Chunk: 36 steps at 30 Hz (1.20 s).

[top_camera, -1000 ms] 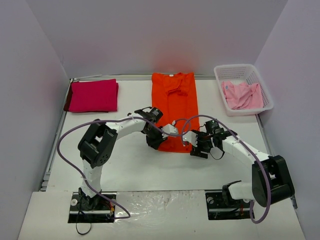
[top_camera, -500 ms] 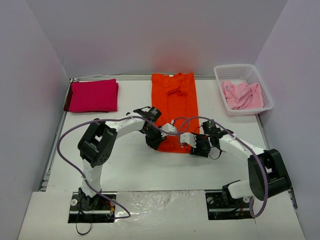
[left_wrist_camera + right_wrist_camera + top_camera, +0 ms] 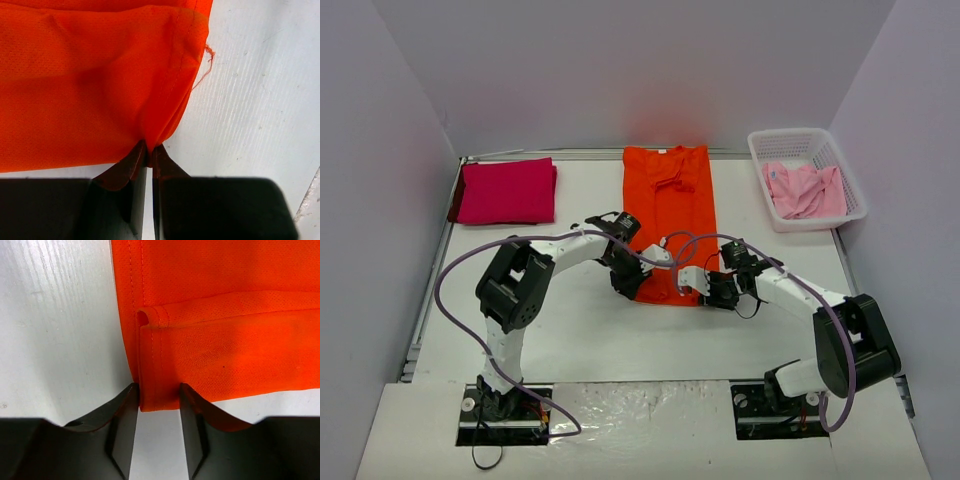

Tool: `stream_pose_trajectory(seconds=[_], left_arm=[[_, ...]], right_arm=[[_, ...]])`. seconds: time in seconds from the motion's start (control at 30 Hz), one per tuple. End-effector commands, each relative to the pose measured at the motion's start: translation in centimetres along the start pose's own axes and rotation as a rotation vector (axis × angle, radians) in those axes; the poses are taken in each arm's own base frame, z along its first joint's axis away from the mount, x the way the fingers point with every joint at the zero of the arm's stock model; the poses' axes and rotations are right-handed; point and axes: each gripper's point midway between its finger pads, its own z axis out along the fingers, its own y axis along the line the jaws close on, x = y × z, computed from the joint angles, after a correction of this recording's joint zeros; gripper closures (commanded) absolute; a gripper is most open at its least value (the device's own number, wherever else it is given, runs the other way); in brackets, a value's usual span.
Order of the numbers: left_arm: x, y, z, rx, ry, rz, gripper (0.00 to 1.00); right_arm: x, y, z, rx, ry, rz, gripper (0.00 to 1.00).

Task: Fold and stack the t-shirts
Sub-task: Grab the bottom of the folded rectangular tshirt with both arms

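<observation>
The bright orange t-shirt (image 3: 670,215) lies flat as a long strip in the table's middle. My left gripper (image 3: 632,283) is at its near left corner and is shut on the hem there (image 3: 149,149); the orange cloth (image 3: 90,85) spreads away from the jaws. My right gripper (image 3: 698,286) is at the near right corner. It is open, and its jaws stand on either side of the folded hem corner (image 3: 158,400). The magenta-red t-shirt (image 3: 507,191) lies folded at the back left. The pale pink t-shirt (image 3: 805,190) lies crumpled in the basket.
The white lattice basket (image 3: 807,135) stands at the back right by the wall. Purple cables loop over both arms. A loose orange thread (image 3: 209,55) hangs off the shirt's corner. A bare white table surface (image 3: 590,330) lies in front of the shirt.
My right gripper has stayed at the orange shirt's near right corner. The left gripper has stayed at the near left corner.
</observation>
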Motion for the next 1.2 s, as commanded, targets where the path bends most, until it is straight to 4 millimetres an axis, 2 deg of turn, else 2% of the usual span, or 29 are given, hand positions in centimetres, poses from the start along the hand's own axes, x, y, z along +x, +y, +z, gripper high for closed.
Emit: stream_pose_trajectory(seconds=[0.0,0.23,0.57,1.0,1.17], left_arm=[[0.5,-0.5,-0.1,0.038,0.015,-0.028,0.98],[0.1,-0.5,-0.9,0.034,-0.002,-0.03,0.98],[-0.7,-2.0,-3.6,0.03,-0.037,0.029,0.98],[-0.5,-7.3,-7.3,0.206,-0.038,0.145,0.98],[0.0,-8.5,-8.1,0.237,-0.025,0.151,0.98]], right_arm=[[0.2,0.3,0.1,-0.027,0.029,0.012,0.67],[-0.4,0.6,-0.2,-0.055,0.019,0.031,0.84],[-1.9,0.2,-2.6,-0.049,0.006,0.042,0.99],[-3.6,2.0,-6.5,-0.07,0.01,0.032,1.0],[-4.4,2.5,-7.8,-0.084,-0.006,0.036,1.0]])
